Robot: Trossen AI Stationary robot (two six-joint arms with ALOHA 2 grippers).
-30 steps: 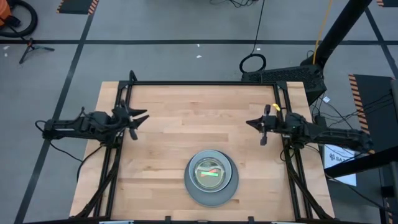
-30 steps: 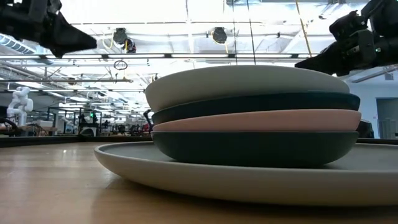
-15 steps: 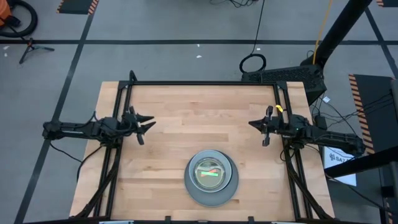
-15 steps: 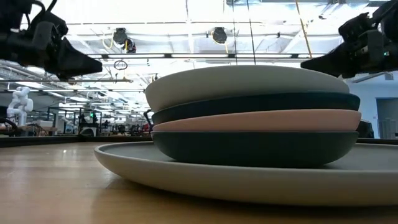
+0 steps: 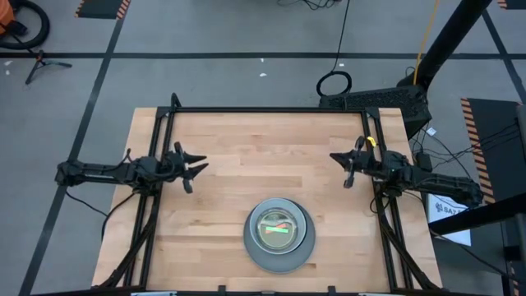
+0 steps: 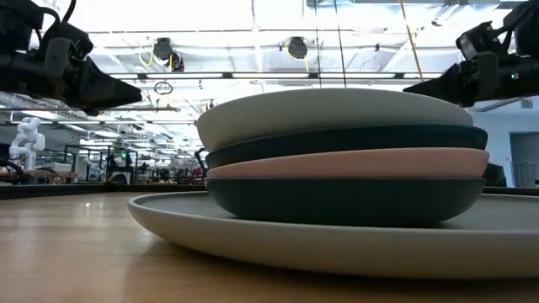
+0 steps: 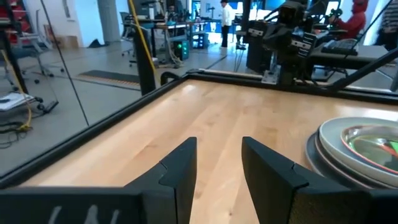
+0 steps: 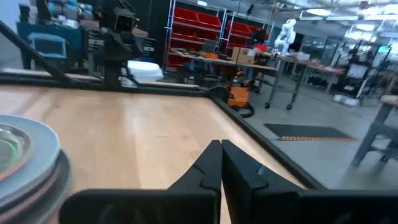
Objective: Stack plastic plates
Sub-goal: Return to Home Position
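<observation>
Stack: the plates sit in one pile, near the table edge at the bottom of the high view, roughly midway between the two arms.
Base: a large grey plate lies flat on the wood, wider than all those above it.
Layers: in the low view a dark teal plate rests on the base, then a pink plate, a second dark plate and a pale plate on top, all nested level.
Left gripper: over the table's left side, well apart from the pile, fingers parted and empty.
Right gripper: over the right side, well apart from the pile, fingers pressed together on nothing.
Table: light wooden top in a dark frame.
</observation>
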